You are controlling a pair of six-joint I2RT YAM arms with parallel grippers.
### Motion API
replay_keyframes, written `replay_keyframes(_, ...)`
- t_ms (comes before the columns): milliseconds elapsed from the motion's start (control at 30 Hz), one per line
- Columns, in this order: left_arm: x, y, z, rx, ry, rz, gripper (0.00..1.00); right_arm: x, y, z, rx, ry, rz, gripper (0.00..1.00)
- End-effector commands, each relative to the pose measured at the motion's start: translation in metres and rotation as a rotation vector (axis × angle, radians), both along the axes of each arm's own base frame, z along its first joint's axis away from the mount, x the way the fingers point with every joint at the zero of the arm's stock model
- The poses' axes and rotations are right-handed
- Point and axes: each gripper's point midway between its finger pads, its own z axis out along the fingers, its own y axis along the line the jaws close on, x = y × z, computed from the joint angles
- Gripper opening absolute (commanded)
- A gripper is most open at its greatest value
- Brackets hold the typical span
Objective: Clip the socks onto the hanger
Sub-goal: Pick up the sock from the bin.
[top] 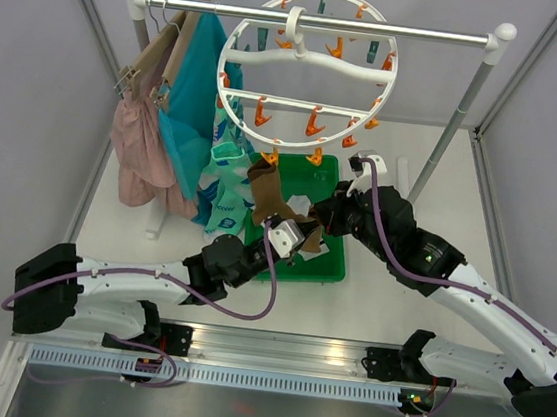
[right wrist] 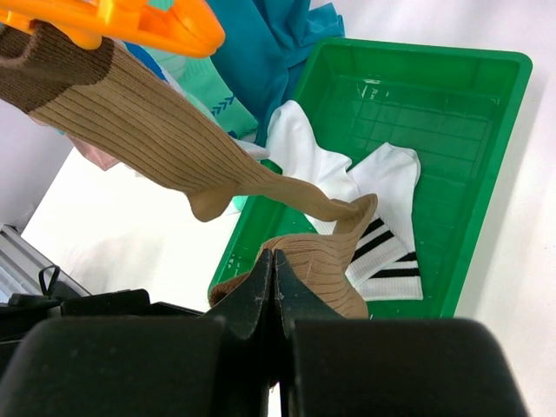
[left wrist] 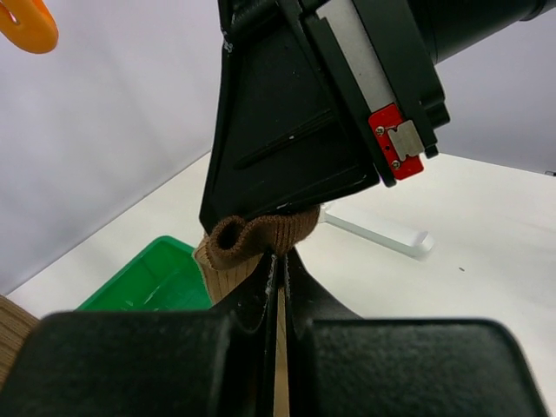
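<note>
At a table [top: 347, 312] fronted by 2 robot arms, we see both grippers meet over a green tray [right wrist: 417, 54] on 1 loose brown sock [right wrist: 326, 261]. The left gripper [left wrist: 280, 261] has its fingers closed tight on a thin fold of that sock's ribbed fabric, as its own wrist view shows, with the rolled cuff bunched just above the fingertips and against the black body of the other gripper. The right gripper [right wrist: 274, 256] has its fingers pressed together too, and the brown fabric spreads out on both sides of their tips, so we read it as pinched there. A 2nd sock, the hanging brown sock [right wrist: 130, 130], is clipped at its cuff in an orange peg [right wrist: 148, 22] and trails down in the air over the tray. Inside the tray lie white socks [right wrist: 382, 234], 1 of them showing dark cuff stripes. From above, we find the hanger [top: 311, 59], a white ring with cross spokes and orange and teal pegs, hooked on a metal rail [top: 400, 29] at the back of the table, directly above the tray. A mint patterned sock [top: 225, 187] hangs from the ring's lower left side, just beside the hanging brown sock. Further left on the rail, tan clothes hangers [top: 161, 44] carry a teal garment [top: 195, 98] and a pink garment [top: 134, 152].
</note>
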Motion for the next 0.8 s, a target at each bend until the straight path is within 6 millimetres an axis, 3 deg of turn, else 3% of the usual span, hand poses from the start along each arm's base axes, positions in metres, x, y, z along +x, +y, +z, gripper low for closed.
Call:
replay_keyframes(0,-0.009,0.004,0.035,-0.066,-0.068,-0.033,0.02,0.001,0.003,0.021,0.041,-0.023,0.004,0.00)
replay_keyframes(300,-0.015,0.011,0.028,-0.039,-0.069,-0.051,0.02,0.001,0.003,0.026,0.049,-0.030,-0.002,0.00)
replay_keyframes(400,-0.015,0.015,0.025,-0.029,-0.062,-0.045,0.02,0.001,0.000,0.030,0.058,-0.039,-0.009,0.12)
replay_keyframes(433,-0.016,0.015,0.023,-0.020,-0.059,-0.047,0.02,0.000,-0.001,0.033,0.064,-0.044,-0.010,0.24)
replay_keyframes(500,-0.016,0.016,0.024,-0.014,-0.060,-0.048,0.02,0.001,-0.004,0.036,0.070,-0.054,-0.023,0.37)
replay_keyframes(767,-0.016,0.019,0.017,0.037,-0.058,-0.039,0.02,0.000,-0.018,0.054,0.087,-0.094,-0.068,0.50)
